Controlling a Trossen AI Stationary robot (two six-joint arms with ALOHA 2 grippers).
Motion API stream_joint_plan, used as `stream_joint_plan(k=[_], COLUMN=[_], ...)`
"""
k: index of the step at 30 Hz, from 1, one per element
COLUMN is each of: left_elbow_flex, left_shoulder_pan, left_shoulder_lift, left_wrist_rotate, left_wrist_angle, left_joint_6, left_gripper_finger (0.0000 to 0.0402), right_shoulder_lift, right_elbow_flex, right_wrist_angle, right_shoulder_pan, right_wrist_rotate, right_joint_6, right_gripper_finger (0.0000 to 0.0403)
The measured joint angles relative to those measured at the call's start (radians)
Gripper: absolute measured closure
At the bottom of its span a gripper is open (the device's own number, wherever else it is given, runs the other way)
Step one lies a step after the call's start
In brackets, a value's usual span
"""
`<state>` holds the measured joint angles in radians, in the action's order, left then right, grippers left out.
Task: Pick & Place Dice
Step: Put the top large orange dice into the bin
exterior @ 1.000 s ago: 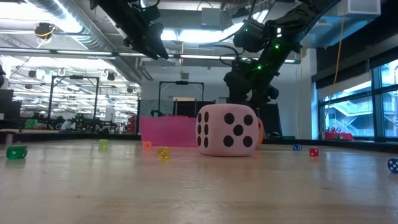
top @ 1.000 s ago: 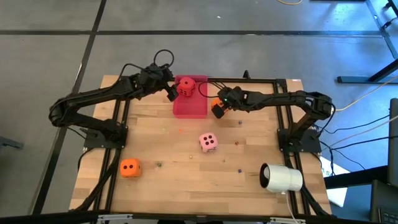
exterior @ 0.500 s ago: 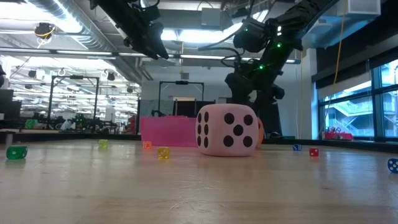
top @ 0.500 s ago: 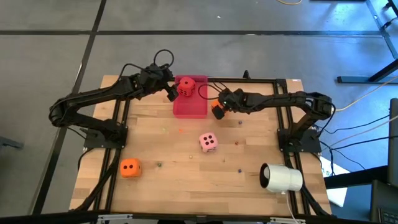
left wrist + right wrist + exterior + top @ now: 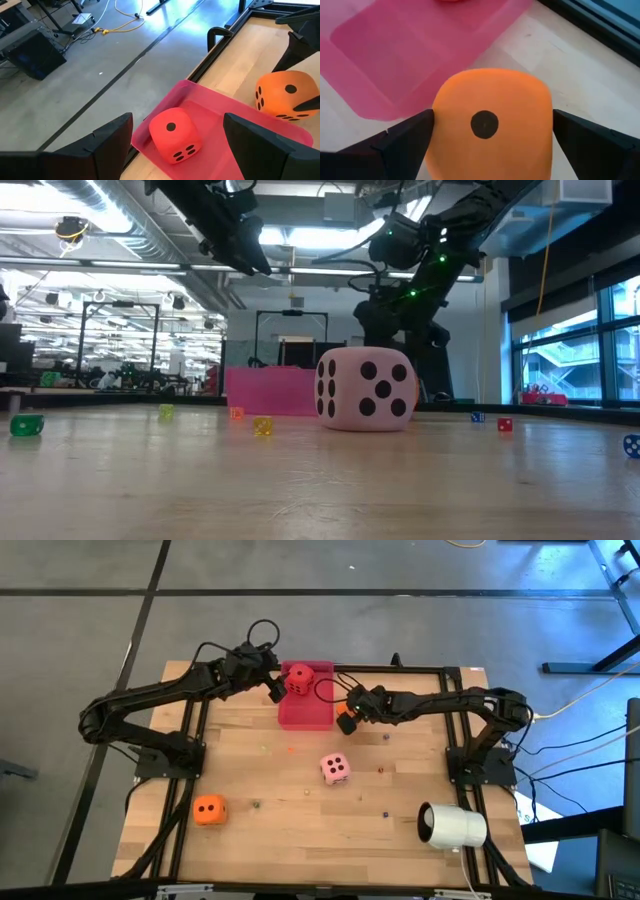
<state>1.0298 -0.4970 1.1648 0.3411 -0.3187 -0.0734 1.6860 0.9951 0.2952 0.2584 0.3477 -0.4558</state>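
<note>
- An orange die [image 5: 492, 120] is between the two dark fingers [image 5: 402, 142] of the open right claw [image 5: 492, 145], one finger to each side.
- A single dark pip is shown on the face turned toward the camera.
- Beyond the die, a pink tray [image 5: 415, 55] is seen lying flat on the wooden desk [image 5: 580, 70].
- A sliver of something red is barely caught at the tray's far edge, too cut off to tell.
</note>
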Motion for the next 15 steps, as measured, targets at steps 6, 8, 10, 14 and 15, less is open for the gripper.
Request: stream_joint_plan(k=[6,8,10,14,15], left_elbow_flex=[0.0,0.0,0.0,0.0,0.0], left_shoulder_pan=[0.0,0.0,0.0,0.0,0.0], left_shoulder_lift=[0.0,0.0,0.0,0.0,0.0], left_wrist_rotate=[-0.001,-0.001,-0.002,-0.002,-0.002], left_wrist_angle=[0.0,0.0,0.0,0.0,0.0], left_joint_6=[0.0,0.0,0.0,0.0,0.0], left_gripper_finger=[0.0096,0.0096,0.0096,0.0096,0.0096], right_shoulder_lift=[-0.03,-0.032,-0.032,-0.033,-0.033], right_elbow_flex=[-0.002,-0.002,-0.002,-0.002,-0.002], right_wrist_angle=[0.013,0.012,0.014,0.014,0.011], right_shoulder_pan=[0.002,0.002,0.002,0.001,0.001], right_wrist_rotate=[0.015,0.015,0.015,0.015,0.014], right_joint_6=[0.046,0.053,0.055,0.052,0.051], right_gripper_finger=[0.0003,0.0003,0.0003,0.0003,0.0003])
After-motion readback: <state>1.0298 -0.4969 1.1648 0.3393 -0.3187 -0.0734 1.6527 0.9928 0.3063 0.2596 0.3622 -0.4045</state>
